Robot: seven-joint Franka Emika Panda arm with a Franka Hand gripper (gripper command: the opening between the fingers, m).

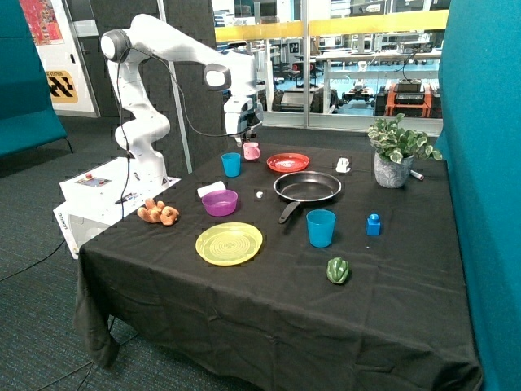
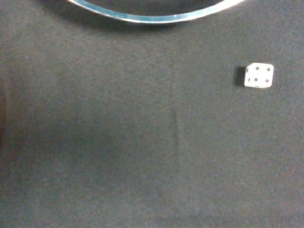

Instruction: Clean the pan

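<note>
The pan [image 1: 307, 186] is black and round with a metallic rim, and it sits near the middle of the black-clothed table [image 1: 269, 301]. Its long black handle [image 1: 289, 212] points toward the table's front. The inside looks dark and bare. My gripper [image 1: 249, 133] hangs in the air above the cloth beside the pan. It holds nothing that I can see. The wrist view shows only black cloth, a curved strip of the pan's rim [image 2: 156, 18] and a white die [image 2: 259, 75].
A red plate [image 1: 288, 162] lies behind the pan. A small blue cup [image 1: 231, 164], a purple bowl [image 1: 219, 202] and a white block [image 1: 211, 188] stand beside the die [image 1: 259, 195]. A yellow-green plate [image 1: 229, 243], a larger blue cup [image 1: 321, 227], a green pepper [image 1: 338, 270] and a potted plant [image 1: 395, 151] are also there.
</note>
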